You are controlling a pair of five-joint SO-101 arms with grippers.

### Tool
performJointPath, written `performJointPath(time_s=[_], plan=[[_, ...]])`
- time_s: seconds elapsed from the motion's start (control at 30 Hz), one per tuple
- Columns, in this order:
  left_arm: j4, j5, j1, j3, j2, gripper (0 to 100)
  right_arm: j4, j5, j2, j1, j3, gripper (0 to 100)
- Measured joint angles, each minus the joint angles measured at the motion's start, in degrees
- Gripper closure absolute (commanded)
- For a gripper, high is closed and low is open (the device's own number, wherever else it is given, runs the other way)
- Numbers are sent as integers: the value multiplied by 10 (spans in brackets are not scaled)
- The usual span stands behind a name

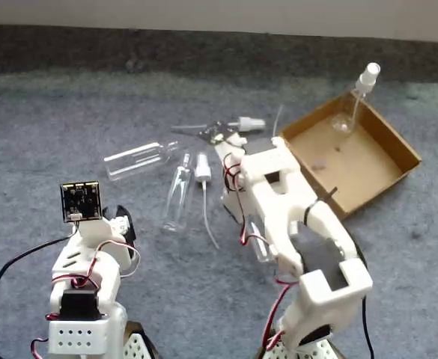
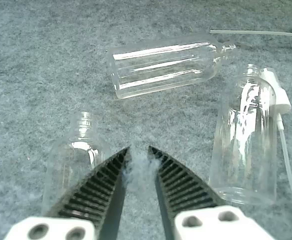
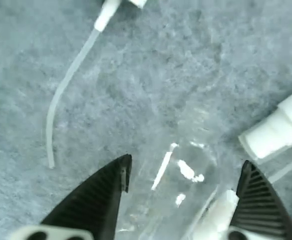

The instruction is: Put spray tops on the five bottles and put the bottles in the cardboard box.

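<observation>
step: bottle pickup | right gripper [image 3: 185, 161] spread wide around bottle [image 3: 175, 200], not clamped | left gripper [image 2: 139, 149] barely parted, empty | next: prob clamp, then fit top [image 3: 275, 132]

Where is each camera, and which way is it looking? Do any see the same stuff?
High view: fixed above the table, looking down at bottles, spray tops and the cardboard box; left arm and right arm show.
Left wrist view: on the left arm, looking past its own fingers at three lying bottles.
Right wrist view: on the right arm, close over one bottle between its open fingers.
Shared: high and left wrist views both see the sideways bottle.
</observation>
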Motion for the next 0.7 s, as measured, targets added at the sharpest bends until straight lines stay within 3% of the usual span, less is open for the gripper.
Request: performJointPath(time_s=[0.27,0.47,0.57,0.7], plan=[[0,0,0,0,0,995,0,0,41,1,-34,707],[0,0,0,0,0,995,0,0,41,1,-36,809],[0,0,0,0,0,995,0,0,41,2,-36,806],[0,0,0,0,0,995,0,0,40,2,-36,724]])
